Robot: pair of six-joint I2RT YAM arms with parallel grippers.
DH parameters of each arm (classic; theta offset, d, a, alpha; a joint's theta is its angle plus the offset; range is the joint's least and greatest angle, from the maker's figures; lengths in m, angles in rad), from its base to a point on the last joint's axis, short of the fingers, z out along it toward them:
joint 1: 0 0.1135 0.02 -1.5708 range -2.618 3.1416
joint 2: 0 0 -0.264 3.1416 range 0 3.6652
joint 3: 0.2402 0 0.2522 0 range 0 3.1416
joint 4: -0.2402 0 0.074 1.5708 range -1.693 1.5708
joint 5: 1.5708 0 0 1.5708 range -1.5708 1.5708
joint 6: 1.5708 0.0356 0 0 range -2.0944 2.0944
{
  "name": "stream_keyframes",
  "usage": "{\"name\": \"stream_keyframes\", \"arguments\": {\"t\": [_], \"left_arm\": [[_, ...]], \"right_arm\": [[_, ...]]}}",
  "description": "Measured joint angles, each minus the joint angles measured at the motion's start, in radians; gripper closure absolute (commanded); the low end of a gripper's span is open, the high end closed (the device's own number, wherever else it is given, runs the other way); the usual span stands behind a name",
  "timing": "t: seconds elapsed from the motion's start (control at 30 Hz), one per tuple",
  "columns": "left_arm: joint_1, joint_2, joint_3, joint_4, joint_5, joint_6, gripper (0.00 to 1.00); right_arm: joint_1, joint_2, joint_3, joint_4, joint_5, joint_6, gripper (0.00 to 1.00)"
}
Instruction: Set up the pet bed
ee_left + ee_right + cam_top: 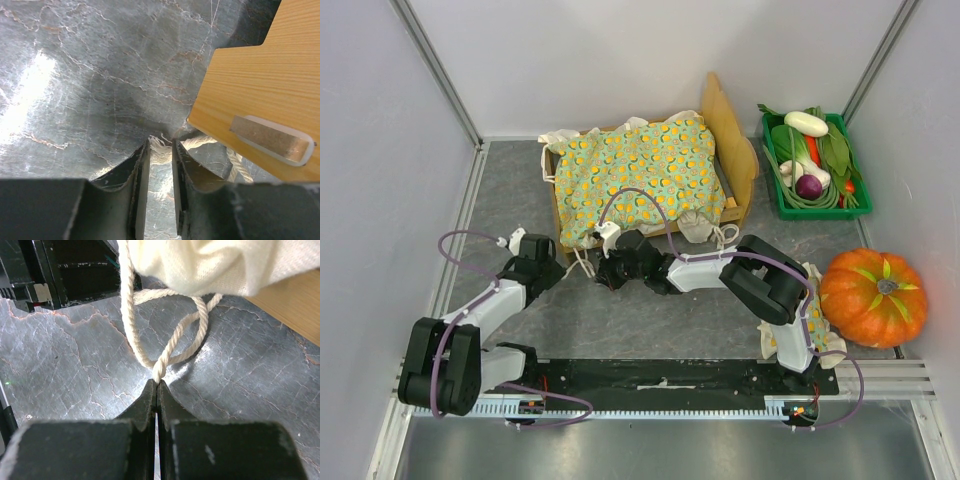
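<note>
pet bed [735,150]: far-centre of desk [620,320], headboard to the right, blanket [640,170] over it | left gripper [161,146]: jaws narrowly apart around frayed cord end [160,155], grip unclear | right gripper [156,385]: pinched closed on cord loop [161,365]

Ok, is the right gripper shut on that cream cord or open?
Shut on it. The right gripper shows no gap in its wrist view, and the twisted cord is pinched at its tip, looping up to the cream fabric.
</note>
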State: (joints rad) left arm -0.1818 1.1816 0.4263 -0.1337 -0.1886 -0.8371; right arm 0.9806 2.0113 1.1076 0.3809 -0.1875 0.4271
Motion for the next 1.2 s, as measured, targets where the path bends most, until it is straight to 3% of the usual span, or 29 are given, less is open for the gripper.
{"name": "stream_keyframes", "arguments": {"t": [0.07,0.17,0.2,0.23,0.5,0.7,0.93,1.07,1.2], "left_arm": [[0.000,0.009,0.003,0.005,0.007,0.001,0.76],[0.000,0.018,0.005,0.010,0.013,0.002,0.88],[0.000,0.019,0.005,0.010,0.014,0.002,0.97],[0.000,0.020,0.005,0.009,0.016,0.004,0.98],[0.000,0.006,-0.005,0.010,0.043,0.017,0.98],[0.016,-0.112,-0.010,-0.029,0.044,0.037,0.98],[0.230,-0.231,0.065,-0.119,0.076,0.123,0.98],[0.420,-0.277,0.102,-0.148,0.146,0.158,0.98],[0.528,-0.281,0.120,-0.166,0.229,0.162,0.98]], "right_arm": [[-0.001,0.000,0.000,0.000,0.000,0.000,1.00],[-0.003,0.000,0.000,0.000,-0.003,0.000,1.00],[-0.003,0.000,0.000,0.000,-0.003,0.000,1.00],[-0.003,0.000,0.000,0.000,-0.004,0.000,1.00],[-0.006,-0.004,0.000,-0.001,-0.007,0.000,1.00],[-0.023,-0.037,-0.005,-0.011,-0.001,-0.005,1.00],[-0.077,-0.118,-0.022,-0.044,0.046,-0.027,1.00],[-0.093,-0.146,-0.023,-0.073,0.101,-0.034,1.00],[-0.092,-0.187,-0.048,-0.097,0.192,-0.031,1.00]]}}
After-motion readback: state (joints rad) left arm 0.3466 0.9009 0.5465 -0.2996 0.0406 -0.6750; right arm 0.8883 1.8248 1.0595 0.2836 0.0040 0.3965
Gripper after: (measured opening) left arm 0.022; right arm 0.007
